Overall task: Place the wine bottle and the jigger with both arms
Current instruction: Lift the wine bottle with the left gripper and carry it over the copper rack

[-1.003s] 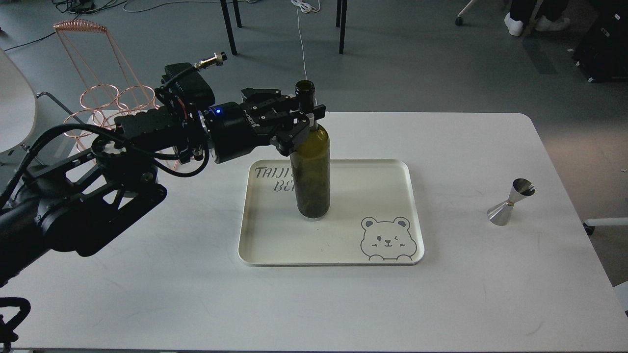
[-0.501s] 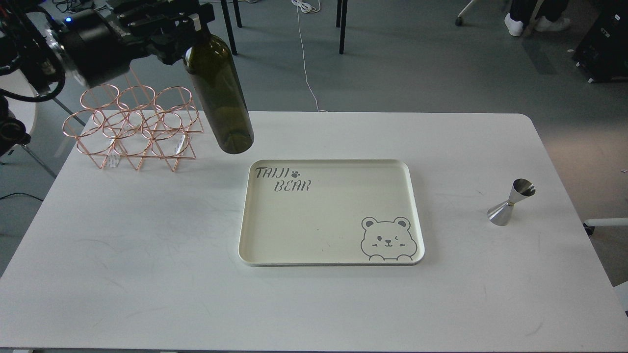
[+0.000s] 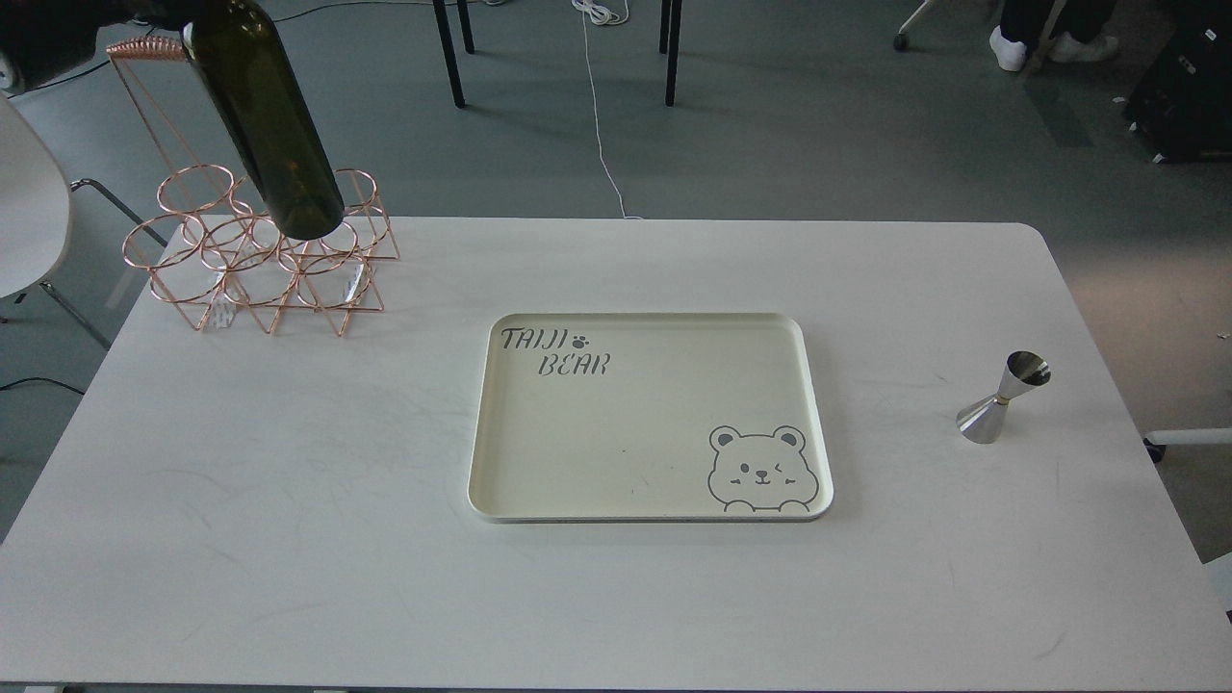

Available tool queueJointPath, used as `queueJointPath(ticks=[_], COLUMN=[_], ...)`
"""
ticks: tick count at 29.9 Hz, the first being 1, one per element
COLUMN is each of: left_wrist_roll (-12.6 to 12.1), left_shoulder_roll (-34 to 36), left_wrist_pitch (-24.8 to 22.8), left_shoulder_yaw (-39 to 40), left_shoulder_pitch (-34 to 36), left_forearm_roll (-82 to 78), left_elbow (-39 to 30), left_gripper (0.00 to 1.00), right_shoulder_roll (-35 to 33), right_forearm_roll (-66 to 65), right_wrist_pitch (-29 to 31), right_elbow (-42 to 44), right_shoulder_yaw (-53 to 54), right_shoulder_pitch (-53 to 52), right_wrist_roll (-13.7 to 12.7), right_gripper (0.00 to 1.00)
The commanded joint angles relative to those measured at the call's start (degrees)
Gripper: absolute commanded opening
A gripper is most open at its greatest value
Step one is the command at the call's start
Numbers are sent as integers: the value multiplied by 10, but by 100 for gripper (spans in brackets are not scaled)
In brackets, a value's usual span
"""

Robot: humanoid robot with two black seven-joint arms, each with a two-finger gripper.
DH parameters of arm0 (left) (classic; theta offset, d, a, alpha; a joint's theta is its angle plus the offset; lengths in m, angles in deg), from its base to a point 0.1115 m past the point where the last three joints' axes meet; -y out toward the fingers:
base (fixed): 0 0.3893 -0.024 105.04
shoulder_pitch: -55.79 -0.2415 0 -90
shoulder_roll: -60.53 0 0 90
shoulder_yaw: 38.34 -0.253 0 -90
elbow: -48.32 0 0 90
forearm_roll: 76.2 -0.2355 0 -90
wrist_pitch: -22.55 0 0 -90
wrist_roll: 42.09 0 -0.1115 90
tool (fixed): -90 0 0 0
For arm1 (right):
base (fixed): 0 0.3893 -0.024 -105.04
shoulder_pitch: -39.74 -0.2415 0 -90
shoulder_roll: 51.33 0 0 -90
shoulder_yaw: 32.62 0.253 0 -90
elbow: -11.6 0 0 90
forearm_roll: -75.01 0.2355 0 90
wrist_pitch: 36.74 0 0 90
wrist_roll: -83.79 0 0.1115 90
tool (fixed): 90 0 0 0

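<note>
The dark olive-green wine bottle [image 3: 271, 130] hangs tilted in the air at the top left, its base over the copper wire rack [image 3: 207, 274]. Its neck runs out of the top edge. Only a black part of my left arm [image 3: 48, 34] shows in the top left corner. The gripper's fingers are cut off by the frame edge, and they still carry the bottle by the neck. The silver hourglass jigger [image 3: 1001, 397] stands upright on the white table [image 3: 289, 500] at the right, with nothing near it. My right arm is out of view.
A cream tray [image 3: 819, 414] with a bear drawing and "TAIJI BEAR" lettering lies at the table's centre with nothing on it. A white chair [image 3: 29, 212] stands left of the table. Chair legs and cables are on the floor behind.
My left gripper has lifted the bottle off the tray and carried it up and to the left, to above the wire rack. The jigger and tray have not moved.
</note>
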Motion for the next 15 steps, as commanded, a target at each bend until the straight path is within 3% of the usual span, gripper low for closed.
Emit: queueJointPath(ticks=[1, 15], left_wrist_roll=[-1, -4], left_shoulder_roll=[-5, -47], left_wrist_pitch=[24, 44], left_shoulder_yaw=[-26, -64], left_shoulder_pitch=[-1, -8], left_forearm_roll=[0, 5], left_elbow=[18, 53], left_gripper=[16, 18], right_shoulder_roll=[0, 0], right_forearm_roll=[1, 1], right_wrist_pitch=[0, 1], right_elbow=[0, 0], right_shoulder_yaw=[0, 0], right_shoulder_pitch=[1, 0], right_wrist_roll=[0, 0], right_gripper=[97, 98])
